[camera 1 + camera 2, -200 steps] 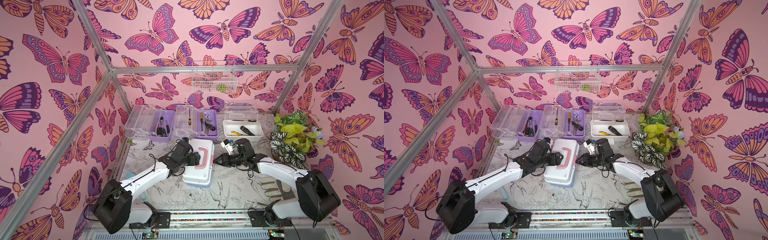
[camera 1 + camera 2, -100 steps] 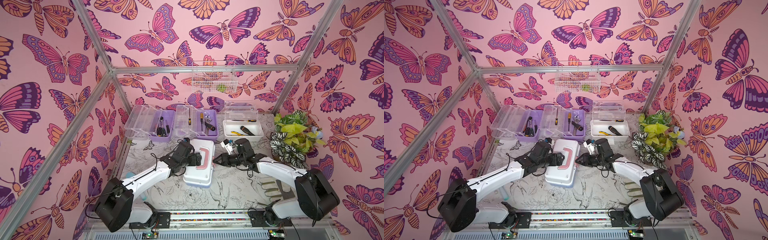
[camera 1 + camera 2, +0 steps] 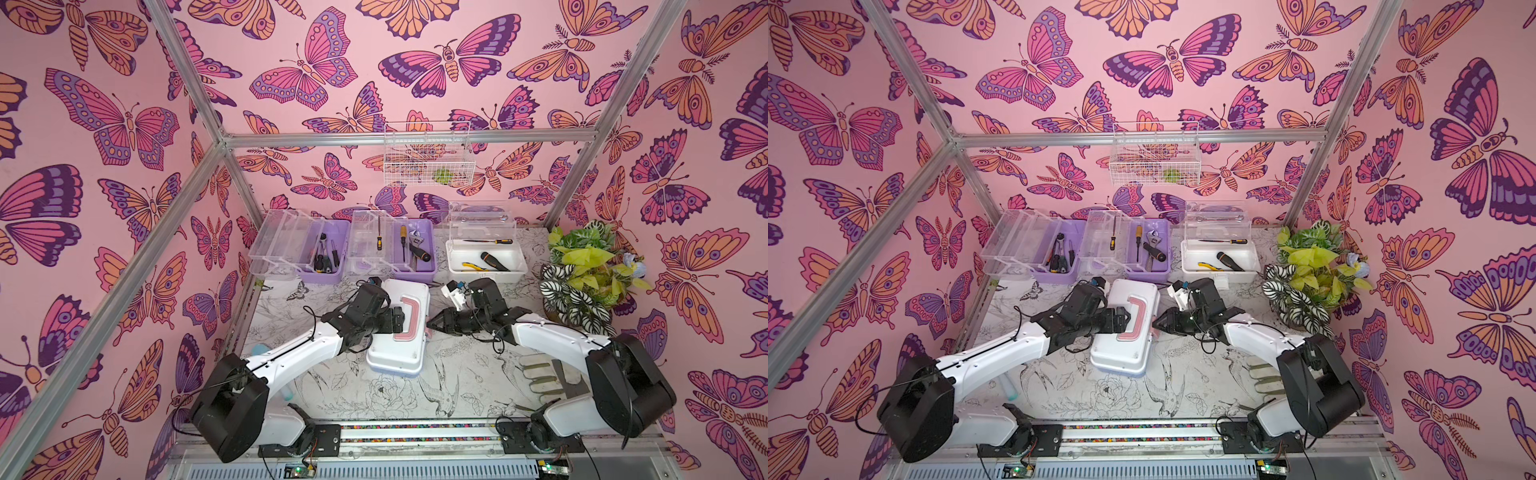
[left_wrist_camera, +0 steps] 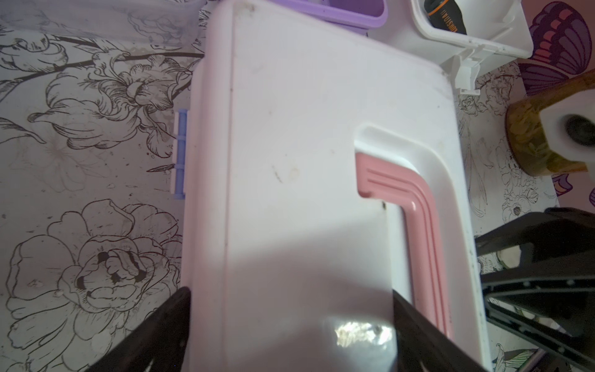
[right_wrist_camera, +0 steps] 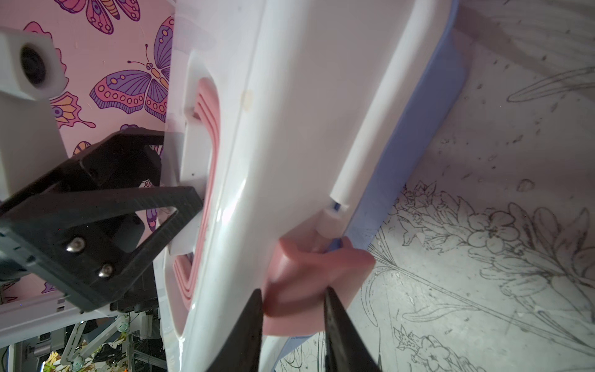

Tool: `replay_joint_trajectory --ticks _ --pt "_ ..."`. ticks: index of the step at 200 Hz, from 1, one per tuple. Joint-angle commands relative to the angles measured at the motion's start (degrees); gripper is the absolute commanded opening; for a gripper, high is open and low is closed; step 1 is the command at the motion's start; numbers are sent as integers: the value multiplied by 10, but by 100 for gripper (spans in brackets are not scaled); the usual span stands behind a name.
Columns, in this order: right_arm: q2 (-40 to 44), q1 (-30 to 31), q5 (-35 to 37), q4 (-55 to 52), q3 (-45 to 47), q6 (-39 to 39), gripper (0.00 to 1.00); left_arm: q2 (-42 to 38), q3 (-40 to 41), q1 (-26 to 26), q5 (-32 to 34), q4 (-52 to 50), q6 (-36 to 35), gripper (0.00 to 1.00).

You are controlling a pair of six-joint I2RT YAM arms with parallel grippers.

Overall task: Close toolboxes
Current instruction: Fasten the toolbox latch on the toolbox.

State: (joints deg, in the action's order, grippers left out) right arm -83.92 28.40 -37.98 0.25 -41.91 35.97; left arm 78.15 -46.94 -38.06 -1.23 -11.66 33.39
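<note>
Back row, 11 o'clock: 1st purple toolbox [image 3: 321, 275], open, clear lid flopped out toward 9. Long axis approx. 12–6. At 12: 2nd purple toolbox [image 3: 415, 275], same lie, lid also thrown toward 9. Both look like light, thin, stiff-ish plastic w/ loose steel tools inside, so prob. base-heavy. Lids are smooth, likely slippery + a bit flexy. Best taken at the free long edge and swung over toward 3.

Mid-counter [image 3: 374, 395]: blue toolbox [image 3: 397, 353], white lid down, long axis near 12–6, far end leaning a touch toward 1. Pink handle [image 3: 409, 318] lies flat in its recess on the 3 side. Hinge faces 9, latch [image 5: 306, 273] faces 3. Over the lid sits the left gripper [image 4: 288, 293], jaws spread wide, holding it between hinge-side edge and handle recess. At the 3 side, the right gripper [image 5: 293, 291] has its jaws pinched narrow on the latch. That tab is small + rounded and could slip; prob. needs a firm press to the box wall to snap.

At 1: white toolbox [image 3: 486, 274], long axis 9–3, clear lid standing up on its 12 side. Take the lid's top edge, tip toward 6.
</note>
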Motion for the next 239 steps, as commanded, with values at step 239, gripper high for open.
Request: replay_joint_trajectory --ticks 239 --pt "-68 68 -50 245 45 109 31 17 43 -6 -31 -57 9 82"
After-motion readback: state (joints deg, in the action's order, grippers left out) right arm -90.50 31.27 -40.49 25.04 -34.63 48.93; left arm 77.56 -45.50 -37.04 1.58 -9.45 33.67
